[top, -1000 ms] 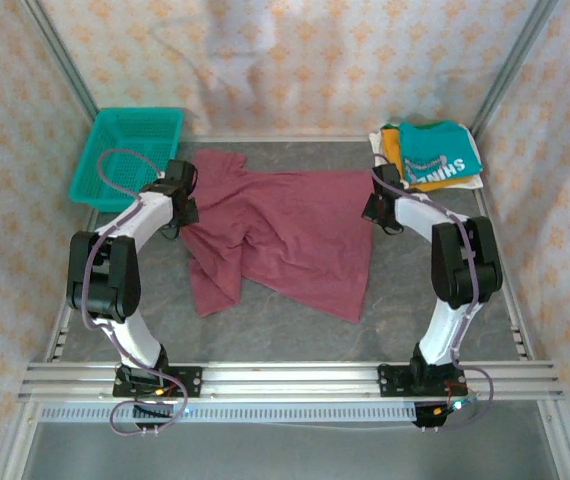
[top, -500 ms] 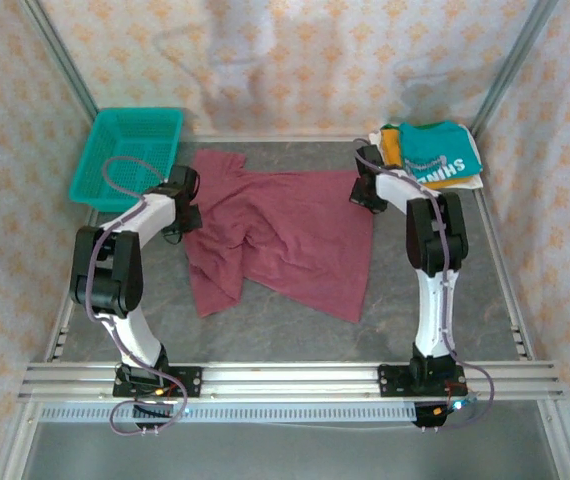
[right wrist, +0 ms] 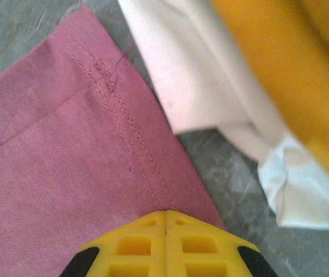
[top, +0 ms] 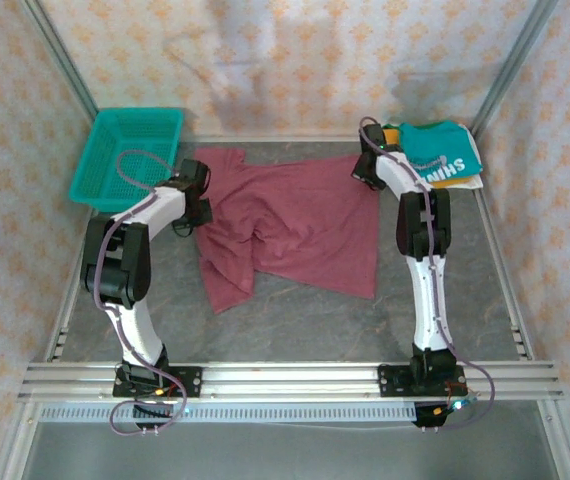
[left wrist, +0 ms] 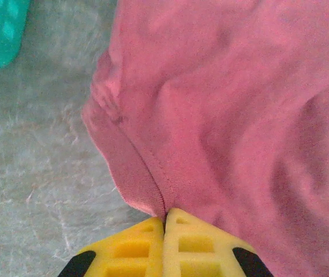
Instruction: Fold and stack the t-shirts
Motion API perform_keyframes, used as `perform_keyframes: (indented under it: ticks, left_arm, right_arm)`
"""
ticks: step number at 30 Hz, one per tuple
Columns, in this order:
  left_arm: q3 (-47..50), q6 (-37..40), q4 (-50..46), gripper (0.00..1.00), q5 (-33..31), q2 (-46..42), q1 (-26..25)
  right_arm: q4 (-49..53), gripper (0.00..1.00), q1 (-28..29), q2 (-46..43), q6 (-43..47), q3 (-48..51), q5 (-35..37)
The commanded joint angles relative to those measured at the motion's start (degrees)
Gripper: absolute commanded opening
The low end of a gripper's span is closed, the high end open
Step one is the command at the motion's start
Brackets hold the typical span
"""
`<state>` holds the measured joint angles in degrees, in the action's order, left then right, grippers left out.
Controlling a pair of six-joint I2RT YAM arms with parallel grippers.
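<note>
T-shirt (top: 295,225) pinched by left hand (left wrist: 165,213) and right hand (right wrist: 165,214)

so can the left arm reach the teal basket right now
Probably yes: the basket sits close beside the left gripper, bare table between, though it's shut on the maroon shirt.

The maroon t-shirt (top: 295,225) covers the middle of the table (top: 295,330). The gray strip at the front is bare, and so is the right side. The teal basket (top: 130,150) blocks the far left corner. The pile of folded shirts (top: 435,158) fills the far right corner, just beside the maroon t-shirt. The left arm (top: 115,265) and the right arm (top: 420,225) stand at its two sides. Walls (top: 295,60) close in the back and both sides.
</note>
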<state>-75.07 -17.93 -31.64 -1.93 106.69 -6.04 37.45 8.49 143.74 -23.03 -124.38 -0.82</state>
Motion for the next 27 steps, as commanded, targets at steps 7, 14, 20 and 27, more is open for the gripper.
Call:
perform_keyframes:
  ticks: [7, 14, 20, 27]
  left_arm:
    - [-6.8, 0.8, -4.0, 0.01, -3.1, 2.4, 4.2]
    - [-5.9, 1.2, -3.8, 0.50, -3.1, 0.1, 4.1]
    - [-0.3, 0.1, -5.4, 0.58, -5.7, -11.2, -2.7]
    - [19.2, 1.7, -5.1, 0.54, -9.3, -32.9, -22.4]
  right_arm:
    - [11.4, 0.00, -2.2, 7.0, 0.7, -17.0, 3.6]
    - [12.1, 0.07, -2.1, -0.1, 3.0, -15.0, -1.6]
    - [10.0, 0.29, -1.0, -14.9, 5.0, -1.3, -4.3]
    - [-14.4, 0.42, 4.5, -49.5, 9.3, 46.5, -8.1]
